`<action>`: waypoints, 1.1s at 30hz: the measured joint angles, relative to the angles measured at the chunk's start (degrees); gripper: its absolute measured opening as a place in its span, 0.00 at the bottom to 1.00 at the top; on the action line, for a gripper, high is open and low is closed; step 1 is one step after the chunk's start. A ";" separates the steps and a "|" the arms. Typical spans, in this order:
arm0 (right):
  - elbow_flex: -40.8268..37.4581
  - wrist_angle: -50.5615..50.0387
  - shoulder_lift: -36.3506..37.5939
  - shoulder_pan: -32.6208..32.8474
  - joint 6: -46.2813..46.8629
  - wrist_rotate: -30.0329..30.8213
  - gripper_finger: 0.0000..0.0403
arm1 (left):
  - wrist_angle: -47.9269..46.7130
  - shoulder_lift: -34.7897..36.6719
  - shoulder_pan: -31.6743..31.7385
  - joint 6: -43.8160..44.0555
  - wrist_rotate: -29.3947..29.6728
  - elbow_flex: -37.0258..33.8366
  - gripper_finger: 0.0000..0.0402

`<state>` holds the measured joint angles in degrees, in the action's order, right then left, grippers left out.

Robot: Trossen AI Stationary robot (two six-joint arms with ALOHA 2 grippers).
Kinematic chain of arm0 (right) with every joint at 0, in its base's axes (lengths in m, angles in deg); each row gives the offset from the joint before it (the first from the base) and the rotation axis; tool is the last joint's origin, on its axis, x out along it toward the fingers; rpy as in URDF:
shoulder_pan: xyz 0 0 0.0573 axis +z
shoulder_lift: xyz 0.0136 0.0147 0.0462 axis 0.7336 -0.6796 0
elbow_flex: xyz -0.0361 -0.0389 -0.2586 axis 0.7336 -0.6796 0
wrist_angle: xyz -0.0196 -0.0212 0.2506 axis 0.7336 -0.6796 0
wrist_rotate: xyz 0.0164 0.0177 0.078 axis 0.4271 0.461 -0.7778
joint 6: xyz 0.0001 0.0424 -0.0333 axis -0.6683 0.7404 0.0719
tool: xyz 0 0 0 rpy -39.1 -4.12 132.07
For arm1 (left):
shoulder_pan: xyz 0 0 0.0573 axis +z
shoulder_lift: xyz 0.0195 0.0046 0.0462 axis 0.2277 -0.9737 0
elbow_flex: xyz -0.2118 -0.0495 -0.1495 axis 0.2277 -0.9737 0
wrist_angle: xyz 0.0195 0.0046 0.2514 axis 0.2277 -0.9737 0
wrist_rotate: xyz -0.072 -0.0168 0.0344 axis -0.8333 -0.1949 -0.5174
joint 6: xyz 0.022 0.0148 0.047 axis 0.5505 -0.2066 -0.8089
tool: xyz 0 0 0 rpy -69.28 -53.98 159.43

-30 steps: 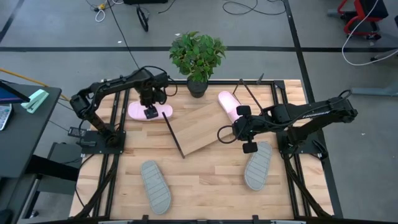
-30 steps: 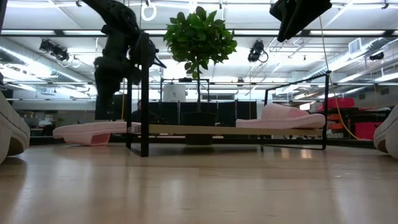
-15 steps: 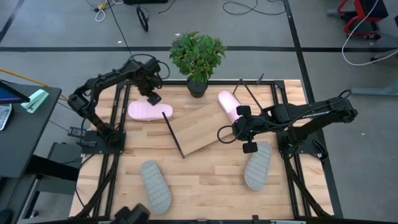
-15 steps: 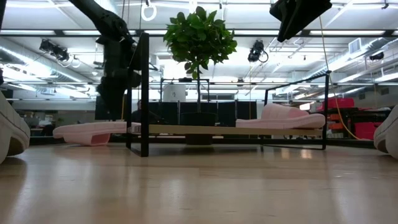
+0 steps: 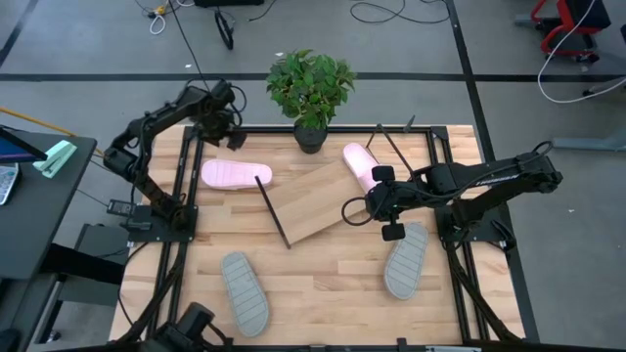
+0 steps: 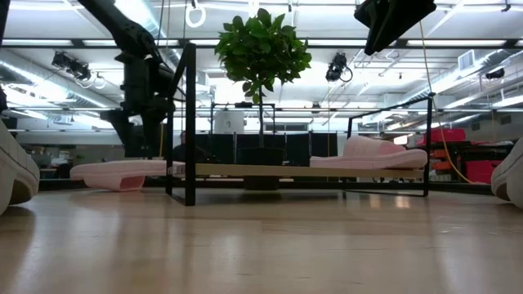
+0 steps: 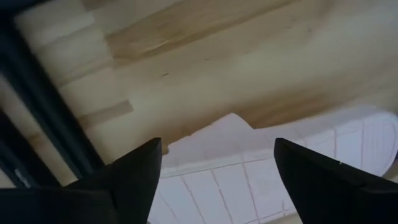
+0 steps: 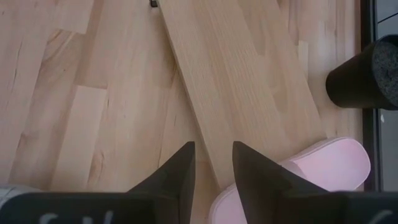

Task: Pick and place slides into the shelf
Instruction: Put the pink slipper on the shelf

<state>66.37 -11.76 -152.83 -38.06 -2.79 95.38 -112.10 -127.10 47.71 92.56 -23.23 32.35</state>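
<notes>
Left gripper (image 7: 214, 180), jaws spread and empty, hovers above the pale pink foam slide (image 7: 273, 168); it should straddle the upturned sole, then close.

Right gripper (image 8: 212, 163), jaws narrowly parted, waits.

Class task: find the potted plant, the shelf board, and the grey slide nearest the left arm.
potted plant (image 5: 310, 86), high view, leaves.
shelf (image 5: 311, 202), high view, middle of the board.
grey slide (image 5: 244, 291), high view, upturned sole.

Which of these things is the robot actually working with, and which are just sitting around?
Job: pink slides, grey slides, shelf.
Lying about: potted plant.
</notes>
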 joint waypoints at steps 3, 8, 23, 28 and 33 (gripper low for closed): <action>0.00 0.00 0.00 0.00 -0.02 0.00 0.28 | -0.38 0.00 1.00 1.85 0.06 -0.17 0.83; 0.00 0.01 0.00 0.00 -0.04 -0.02 0.28 | 0.00 0.00 1.65 3.21 0.24 -2.57 0.90; 0.00 0.00 0.00 0.00 0.35 -1.82 0.28 | -1.00 0.00 2.37 -1.68 0.88 -5.01 1.00; 0.00 0.00 0.00 0.00 0.52 -1.81 0.28 | -1.17 0.00 2.39 -1.92 0.29 -5.01 1.00; 0.00 0.00 0.00 0.02 0.85 -1.81 0.28 | -1.35 0.00 2.39 -1.92 0.09 -5.02 1.00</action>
<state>66.37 -11.76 -152.83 -38.04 -1.94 93.56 -113.45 -127.10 50.10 90.64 -23.13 27.33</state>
